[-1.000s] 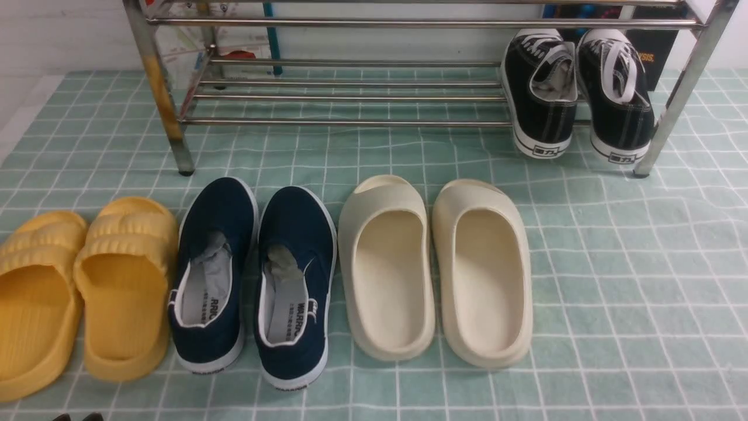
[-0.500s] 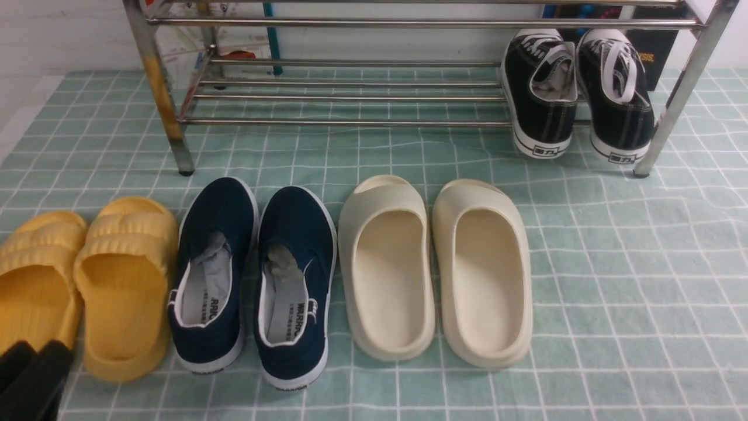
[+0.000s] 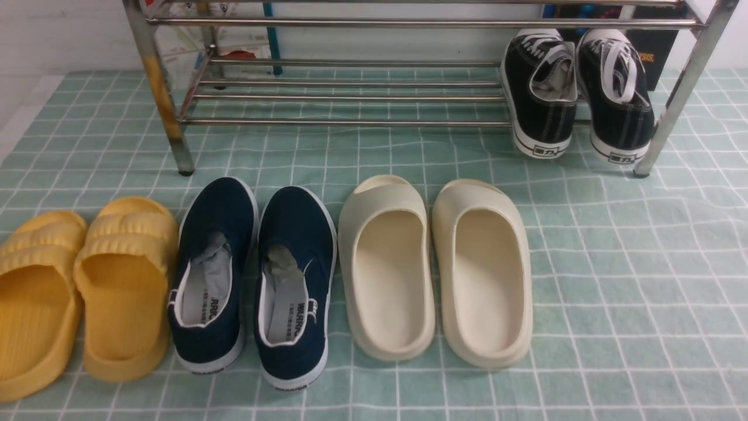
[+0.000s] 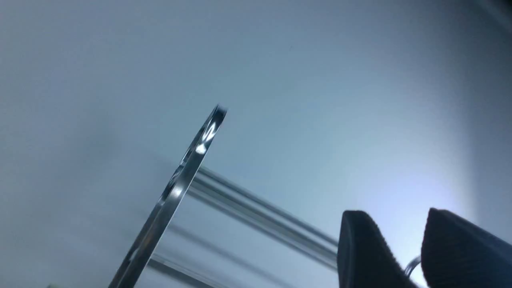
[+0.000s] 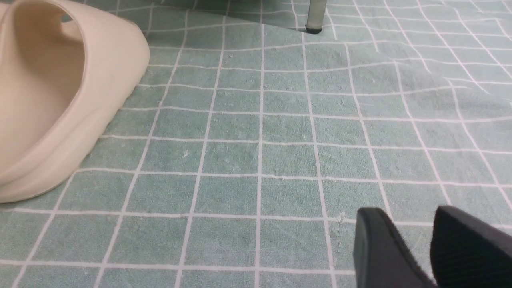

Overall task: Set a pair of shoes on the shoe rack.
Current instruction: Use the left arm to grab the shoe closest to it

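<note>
In front of the shoe rack point(image 3: 350, 123), nearer its yellow-stained leg point(image 3: 159, 93), the pair of shoes point(image 3: 295, 231) sits on the cloth point(image 3: 613, 263), touched by neither gripper. The left gripper point(image 4: 404, 240) and right gripper point(image 5: 412, 238) both stand parted, empty.

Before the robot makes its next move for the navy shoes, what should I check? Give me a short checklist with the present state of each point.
1. Navy shoes side by side on the mat, heels toward the robot: ok.
2. Rack has bare bars left of the black sneakers: ok.
3. Left fingers apart, nothing held: ok.
4. Right fingers apart above the mat, nothing held: ok.
5. An arm over the navy shoes: not ok, none in front view.
6. Gripping room beside yellow slides and cream slides: cannot tell.
</note>
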Controlling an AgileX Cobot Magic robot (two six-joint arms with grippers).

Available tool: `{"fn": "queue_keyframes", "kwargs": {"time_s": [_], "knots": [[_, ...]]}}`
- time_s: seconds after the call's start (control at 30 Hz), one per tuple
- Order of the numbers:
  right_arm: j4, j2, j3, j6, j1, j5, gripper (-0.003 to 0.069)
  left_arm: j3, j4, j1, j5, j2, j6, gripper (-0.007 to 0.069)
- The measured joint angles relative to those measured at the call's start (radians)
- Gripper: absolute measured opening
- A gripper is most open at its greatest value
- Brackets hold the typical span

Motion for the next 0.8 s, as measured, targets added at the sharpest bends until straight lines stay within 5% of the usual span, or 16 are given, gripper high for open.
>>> {"fn": "queue_keyframes", "kwargs": {"time_s": [0.13, 0.27, 0.37, 0.63, 0.8], "knots": [[0.000, 0.000, 0.000, 0.000, 0.000, 0.000, 0.0237, -0.052, 0.023, 0.000, 0.129, 0.017, -0.063, 0.0239], [0.000, 0.000, 0.000, 0.000, 0.000, 0.000, 0.0237, -0.215, 0.078, 0.000, 0.549, 0.129, -0.148, 0.0239], [0.000, 0.000, 0.000, 0.000, 0.000, 0.000, 0.0237, -0.271, 0.088, 0.000, 0.704, 0.196, -0.196, 0.0239], [0.000, 0.000, 0.000, 0.000, 0.000, 0.000, 0.0237, -0.299, 0.103, 0.000, 0.718, 0.385, -0.207, 0.0230], [0.000, 0.000, 0.000, 0.000, 0.000, 0.000, 0.0237, -0.500, 0.164, 0.000, 1.087, 0.561, -0.196, 0.0001]]}}
